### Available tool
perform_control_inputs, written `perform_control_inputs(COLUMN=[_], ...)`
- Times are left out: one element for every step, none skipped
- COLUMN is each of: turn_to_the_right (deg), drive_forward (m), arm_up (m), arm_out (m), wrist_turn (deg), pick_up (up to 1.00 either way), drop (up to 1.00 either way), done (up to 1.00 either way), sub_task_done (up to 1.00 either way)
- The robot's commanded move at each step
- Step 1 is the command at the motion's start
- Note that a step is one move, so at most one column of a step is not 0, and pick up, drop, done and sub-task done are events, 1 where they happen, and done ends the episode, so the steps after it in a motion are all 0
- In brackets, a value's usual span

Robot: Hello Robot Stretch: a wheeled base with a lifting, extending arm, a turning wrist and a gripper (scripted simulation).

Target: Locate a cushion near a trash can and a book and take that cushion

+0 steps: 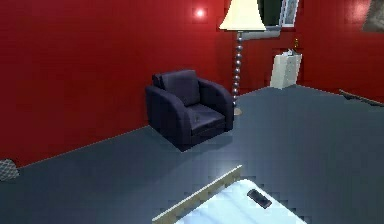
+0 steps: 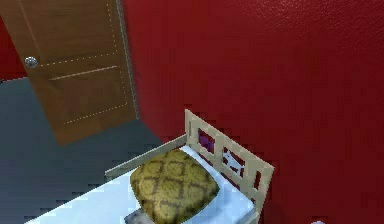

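One gold-patterned cushion (image 2: pixel 175 185) lies nearest me on the pale bed (image 2: pixel 85 208), just before its slatted headboard (image 2: pixel 232 160). Beyond rise a red wall (image 2: pixel 280 70) and a wooden door (image 2: pixel 75 60). Ahead, past the bed's corner, stand a dark armchair (image 1: pixel 190 108) and a floor lamp (image 1: pixel 240 40). I judge the cushion light, soft and yielding, best taken deep at a plump corner. My claw's state I cannot tell.

A patterned yellow cushion (image 2: pixel 175 186) lies on a bed (image 2: pixel 232 163) near a wooden door (image 2: pixel 80 62).
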Motion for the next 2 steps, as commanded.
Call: perform_control_inputs(turn_to_the_right=[0.0,0.0], drive_forward=[0.0,0.0], arm_up=[0.0,0.0], arm_out=[0.24,0.0], wrist_turn=[0.0,45.0], pick_up=[0.0,0.0], drop=[0.0,0.0], done=[0.0,0.0], sub_task_done=[0.0,0.0])
